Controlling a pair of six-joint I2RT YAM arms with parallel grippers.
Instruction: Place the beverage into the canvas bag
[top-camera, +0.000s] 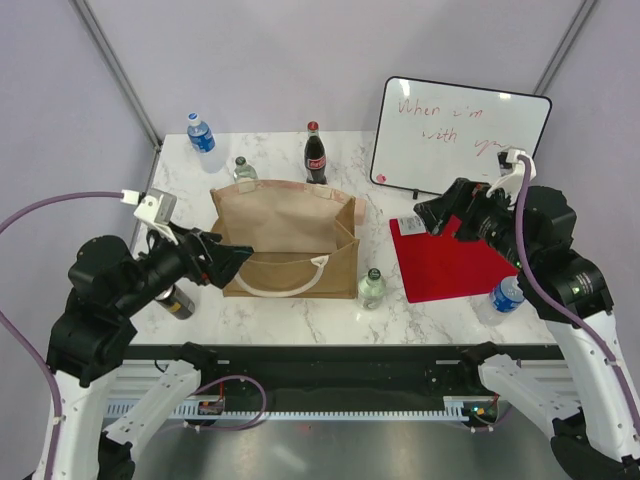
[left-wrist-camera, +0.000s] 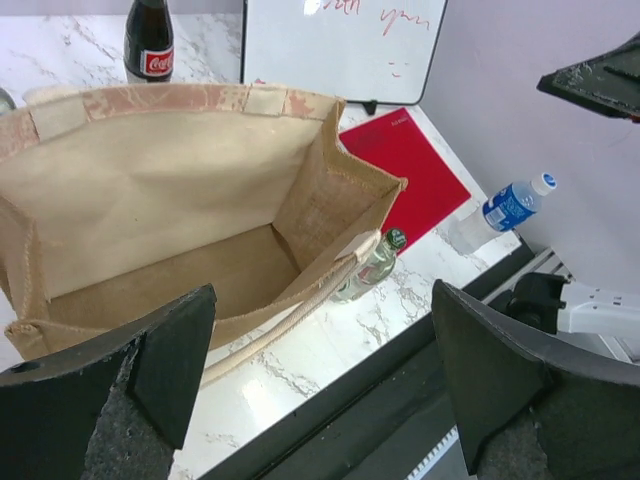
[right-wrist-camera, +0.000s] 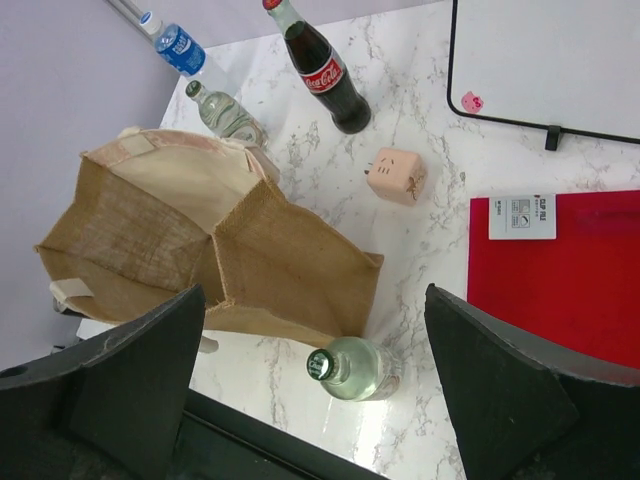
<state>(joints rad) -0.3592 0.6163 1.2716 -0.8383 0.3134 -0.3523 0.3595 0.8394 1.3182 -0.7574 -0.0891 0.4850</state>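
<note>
From above, we see the canvas bag (top-camera: 280, 212) standing open-mouthed mid-way across the marble table (top-camera: 300, 315), one white handle (top-camera: 290, 287) draped over its near wall. The left gripper (top-camera: 237, 258) hovers at the bag's near left corner, jaws spread wide and holding nothing. The right gripper (top-camera: 425, 215) hangs to the bag's right, apart from it, jaws likewise wide and empty.

Every beverage stands outside the bag:
- a cola bottle (top-camera: 315, 155) just behind its far right corner
- a clear glass bottle (top-camera: 243, 170) just behind its far left corner
- a blue-labelled water bottle (top-camera: 201, 133) farther back on the left
- a green-capped bottle (top-camera: 371, 288) just beside its near right corner
- a second water bottle (top-camera: 505, 297) well off to the right

A red folder (top-camera: 445, 262) lies right of the bag, and a whiteboard (top-camera: 460, 135) leans beyond that.

Through the left wrist camera we look down into the bag between widely parted fingers (left-wrist-camera: 150, 370). We see only its fabric floor and walls. The green-capped bottle sits at the bag's corner by the handle; whether they touch we cannot tell.

In the right wrist view the fingers (right-wrist-camera: 510, 400) also stand far apart with nothing gripped. A pink cube (right-wrist-camera: 395, 175) rests between the bag and the folder, and a white card (right-wrist-camera: 522, 216) lies on the folder.
</note>
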